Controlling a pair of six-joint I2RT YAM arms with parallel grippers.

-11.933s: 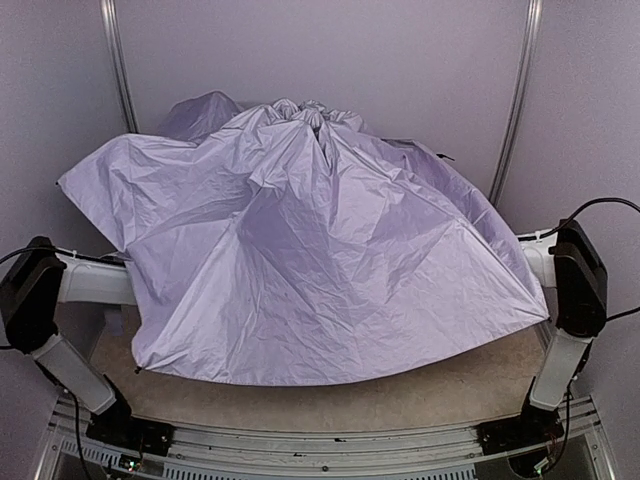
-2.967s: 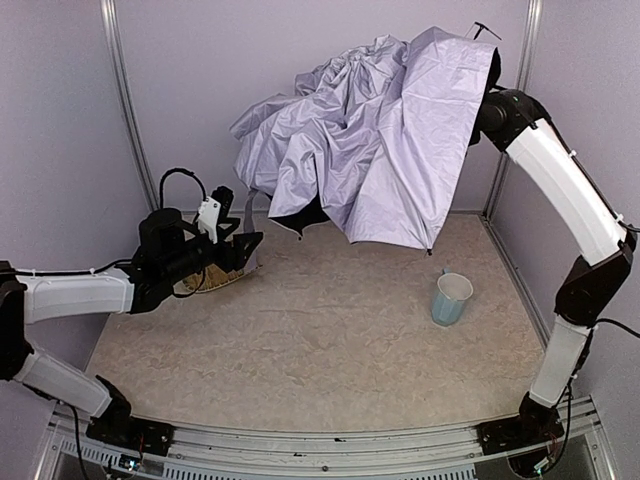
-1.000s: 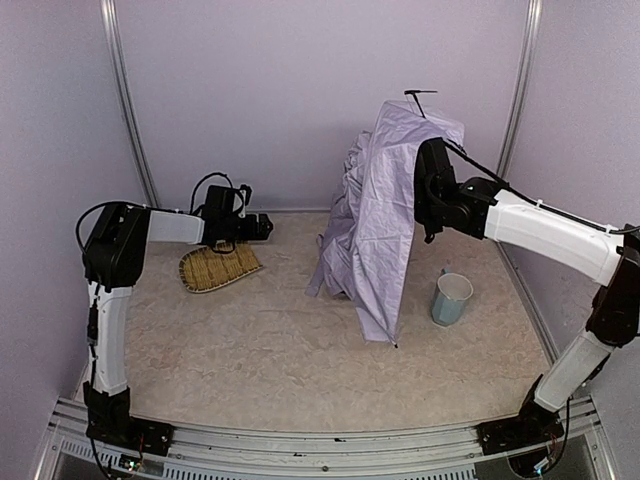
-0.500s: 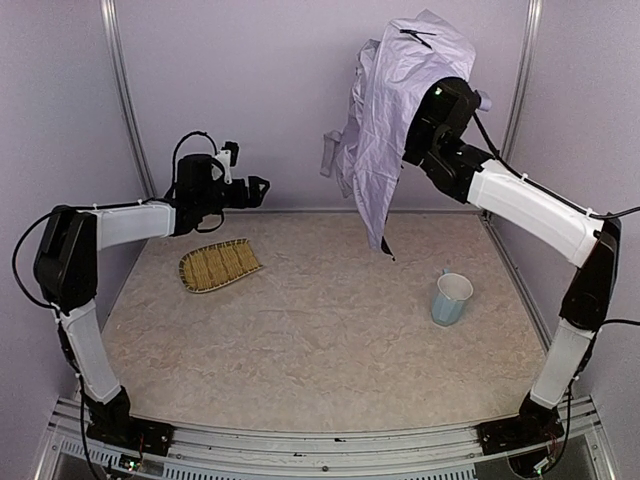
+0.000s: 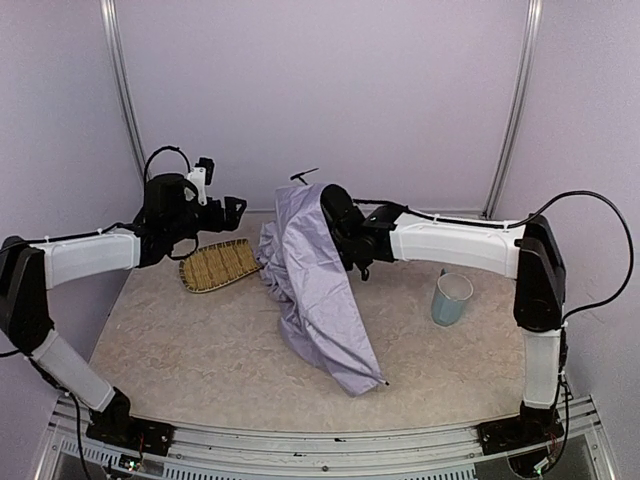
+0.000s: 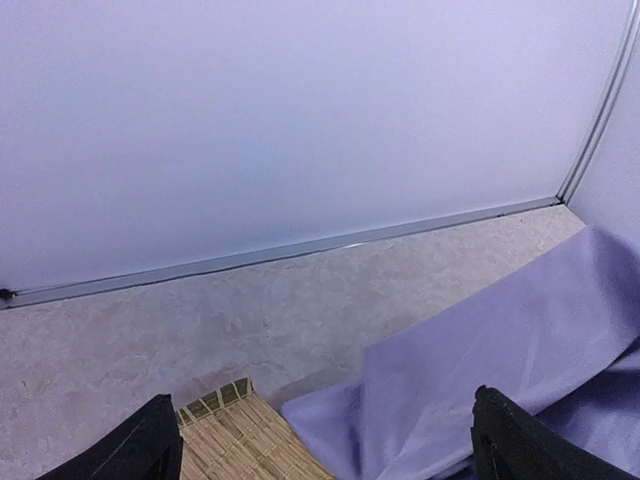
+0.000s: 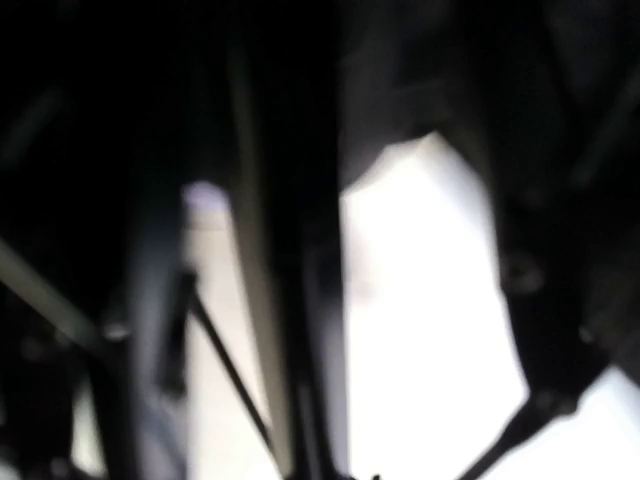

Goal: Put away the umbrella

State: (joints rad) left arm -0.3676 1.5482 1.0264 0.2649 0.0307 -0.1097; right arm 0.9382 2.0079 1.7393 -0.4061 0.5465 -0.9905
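though one umbrella (image 5: 315, 290) covers right hand (image 5: 338, 225), grip unclear; left hand (image 5: 232, 208) wide; one cup (image 5: 451, 298), one tray (image 5: 220, 264)

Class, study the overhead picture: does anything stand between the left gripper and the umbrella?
Nothing visible blocks the way. The open left gripper hovers near the woven tray, which lies flat on the table, lower than a straight path across. The umbrella has its crumpled canopy edge right beside that tray's end.

Umbrella (image 5: 320, 300) ctr of table (image 5: 200, 340), tray (image 5: 218, 265) just L, cup (image 5: 451, 298) to R.
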